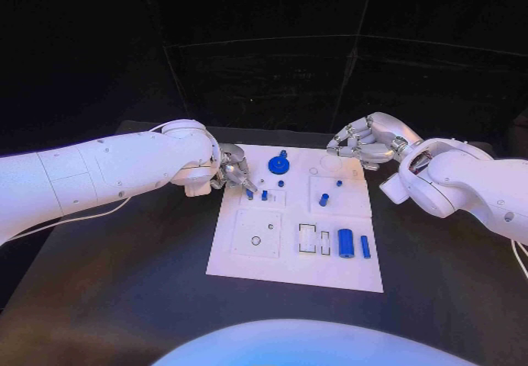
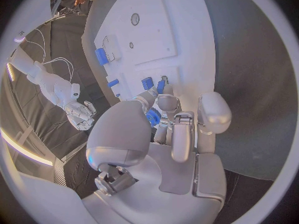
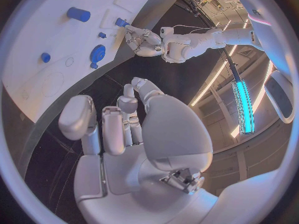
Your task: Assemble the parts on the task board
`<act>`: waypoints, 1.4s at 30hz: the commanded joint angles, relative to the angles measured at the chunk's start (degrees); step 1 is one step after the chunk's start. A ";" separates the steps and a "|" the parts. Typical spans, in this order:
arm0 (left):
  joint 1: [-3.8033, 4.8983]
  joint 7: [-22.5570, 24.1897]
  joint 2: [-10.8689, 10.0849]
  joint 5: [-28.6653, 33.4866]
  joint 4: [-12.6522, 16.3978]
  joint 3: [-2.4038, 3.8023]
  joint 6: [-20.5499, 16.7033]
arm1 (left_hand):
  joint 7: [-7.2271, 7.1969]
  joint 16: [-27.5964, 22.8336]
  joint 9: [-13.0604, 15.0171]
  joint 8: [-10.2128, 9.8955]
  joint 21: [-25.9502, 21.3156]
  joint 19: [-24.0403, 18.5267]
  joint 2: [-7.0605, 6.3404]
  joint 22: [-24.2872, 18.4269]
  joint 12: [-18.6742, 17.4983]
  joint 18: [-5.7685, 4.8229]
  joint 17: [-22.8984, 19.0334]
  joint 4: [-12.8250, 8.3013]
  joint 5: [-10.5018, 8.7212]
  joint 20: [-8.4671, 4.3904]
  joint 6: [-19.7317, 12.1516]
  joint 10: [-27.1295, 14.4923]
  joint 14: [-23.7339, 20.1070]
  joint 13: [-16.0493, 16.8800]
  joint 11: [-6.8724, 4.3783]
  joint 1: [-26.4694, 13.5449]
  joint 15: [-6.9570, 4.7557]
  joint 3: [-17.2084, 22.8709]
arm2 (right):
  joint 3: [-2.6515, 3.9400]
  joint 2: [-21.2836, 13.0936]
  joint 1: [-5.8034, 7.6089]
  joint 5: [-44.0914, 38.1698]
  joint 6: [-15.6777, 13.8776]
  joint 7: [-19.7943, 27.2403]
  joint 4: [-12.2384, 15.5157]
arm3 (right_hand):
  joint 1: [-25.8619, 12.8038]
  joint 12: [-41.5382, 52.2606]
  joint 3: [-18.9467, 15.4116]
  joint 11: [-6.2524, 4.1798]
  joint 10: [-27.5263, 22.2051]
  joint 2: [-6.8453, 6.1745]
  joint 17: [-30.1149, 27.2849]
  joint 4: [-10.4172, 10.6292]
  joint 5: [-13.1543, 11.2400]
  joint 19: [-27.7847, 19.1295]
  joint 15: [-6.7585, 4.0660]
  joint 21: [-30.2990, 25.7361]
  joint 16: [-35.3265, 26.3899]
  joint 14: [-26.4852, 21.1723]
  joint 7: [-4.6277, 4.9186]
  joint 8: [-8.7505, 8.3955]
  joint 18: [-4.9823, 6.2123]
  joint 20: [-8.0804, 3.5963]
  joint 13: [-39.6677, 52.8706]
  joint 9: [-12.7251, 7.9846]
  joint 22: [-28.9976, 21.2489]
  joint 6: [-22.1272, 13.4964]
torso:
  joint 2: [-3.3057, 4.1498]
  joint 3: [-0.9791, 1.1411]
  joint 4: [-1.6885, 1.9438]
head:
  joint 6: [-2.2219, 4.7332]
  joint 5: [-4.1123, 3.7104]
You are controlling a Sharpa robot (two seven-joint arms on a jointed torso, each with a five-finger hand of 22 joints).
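White task board (image 1: 248,263) flat at centre of black table (image 1: 121,290), long side running away from the robot. Left hand (image 1: 229,171) at the board's far-left corner, fingertips (image 1: 249,184) held above the board beside two small upright blue pegs (image 1: 264,195); whether a part is pinched cannot be told, thumb and fingers close together around a blue piece (image 2: 153,117) in the left wrist view. Right hand (image 1: 368,142) raised over the far-right edge of the board, fingers curled inward, nothing held. Round blue knobbed part (image 1: 278,163) at the far edge of the board, between the two hands. Small blue peg (image 1: 323,200) standing right of centre. Large blue cylinder (image 1: 346,243) lying near the right edge on the near half, thin blue bar (image 1: 365,247) just beside it. Two rectangular slots (image 1: 316,239) left of the cylinder; square plate with round hole (image 1: 256,241) further left
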 commanded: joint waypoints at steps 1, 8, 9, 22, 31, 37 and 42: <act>0.04 -0.28 0.13 -1.37 -0.12 0.01 1.90 | -0.28 0.06 0.09 0.40 0.04 0.24 0.57 -0.08 0.15 -0.13 13.98 -5.57 0.33 -0.18 0.05 0.35 5.80 0.01 -0.11 0.04 -0.30 5.93 | 0.03 0.06 0.10 -0.06 0.38 0.49 0.08 | 0.29 0.05 0.32 0.16 -0.09 -0.29 2.01 0.10 0.15 0.01 -0.03 -0.21 -0.16 3.08 -0.10 0.17 0.80 0.06 0.02 0.02 0.03 -0.31 | -0.05 0.01 0.02 | -0.05 0.01; 0.02 -0.32 0.14 -1.53 -0.25 -0.01 2.29 | -0.28 0.06 0.09 0.40 0.04 0.24 0.57 -0.08 0.15 -0.13 13.98 -5.57 0.33 -0.18 0.05 0.35 5.80 0.01 -0.11 0.04 -0.30 5.93 | 0.03 0.03 0.10 -0.06 0.37 0.48 0.14 | 0.29 0.05 0.32 0.16 -0.09 -0.29 2.01 0.10 0.15 0.01 -0.03 -0.21 -0.16 3.08 -0.10 0.17 0.80 0.06 0.02 0.02 0.03 -0.31 | -0.02 0.00 0.00 | -0.10 0.05; 0.02 -0.33 0.12 -1.55 -0.25 -0.01 2.36 | -0.28 0.06 0.09 0.40 0.04 0.24 0.57 -0.08 0.15 -0.13 13.98 -5.57 0.33 -0.18 0.05 0.35 5.80 0.01 -0.11 0.04 -0.30 5.93 | 0.03 0.02 0.10 -0.06 0.37 0.48 0.14 | 0.29 0.05 0.32 0.16 -0.09 -0.29 2.01 0.10 0.15 0.01 -0.03 -0.21 -0.16 3.08 -0.10 0.17 0.80 0.06 0.02 0.02 0.03 -0.31 | -0.02 -0.01 0.01 | -0.09 0.04; -0.06 -0.38 0.29 -1.71 -0.24 -0.03 2.67 | -0.28 0.07 0.13 0.44 0.07 0.24 0.51 -0.04 0.18 -0.14 14.00 -5.59 0.33 -0.17 0.05 0.37 5.81 0.09 -0.10 -0.08 -0.29 6.11 | 0.03 0.06 0.10 -0.06 0.45 0.61 0.14 | 0.29 0.05 0.32 0.16 -0.09 -0.29 2.01 0.10 0.15 0.01 -0.03 -0.21 -0.16 3.08 -0.10 0.17 0.80 0.06 0.02 0.02 0.03 -0.31 | 0.00 0.00 -0.01 | -0.12 0.12; -0.26 -0.40 0.71 -1.72 -0.69 -0.05 2.46 | -0.26 0.06 0.20 0.50 0.04 0.23 0.41 -0.05 0.21 -0.14 13.98 -5.56 0.31 -0.17 0.06 0.40 5.80 0.16 -0.09 -0.37 -0.28 6.32 | 0.03 0.03 0.10 -0.06 0.41 0.63 0.20 | 0.29 0.05 0.32 0.16 -0.09 -0.29 2.01 0.10 0.15 0.01 -0.03 -0.21 -0.16 3.08 -0.10 0.17 0.80 0.06 0.02 0.02 0.03 -0.31 | -0.02 0.01 0.00 | -0.28 0.11; -0.29 -0.45 0.90 -1.72 -0.99 -0.06 2.83 | -0.26 0.05 0.24 0.53 -0.04 0.19 0.37 -0.14 0.16 -0.12 13.96 -5.50 0.31 -0.16 0.06 0.37 5.80 0.07 -0.08 -0.57 -0.27 6.45 | 0.03 0.02 0.10 -0.06 0.42 0.64 0.23 | 0.29 0.05 0.32 0.16 -0.09 -0.29 2.01 0.10 0.15 0.01 -0.03 -0.21 -0.16 3.08 -0.10 0.17 0.80 0.06 0.02 0.02 0.03 -0.31 | -0.01 0.01 0.00 | -0.37 0.05; -0.30 -0.50 1.08 -1.72 -1.13 -0.07 3.36 | -0.26 0.05 0.26 0.55 -0.04 0.19 0.32 -0.13 0.04 -0.12 13.95 -5.47 0.31 -0.16 0.05 0.29 5.80 -0.13 -0.07 -0.72 -0.27 6.54 | 0.03 0.00 0.10 -0.06 0.42 0.65 0.26 | 0.29 0.05 0.32 0.16 -0.09 -0.29 2.01 0.10 0.15 0.01 -0.03 -0.21 -0.16 3.08 -0.10 0.17 0.80 0.06 0.02 0.02 0.03 -0.31 | 0.02 0.00 -0.03 | -0.42 0.03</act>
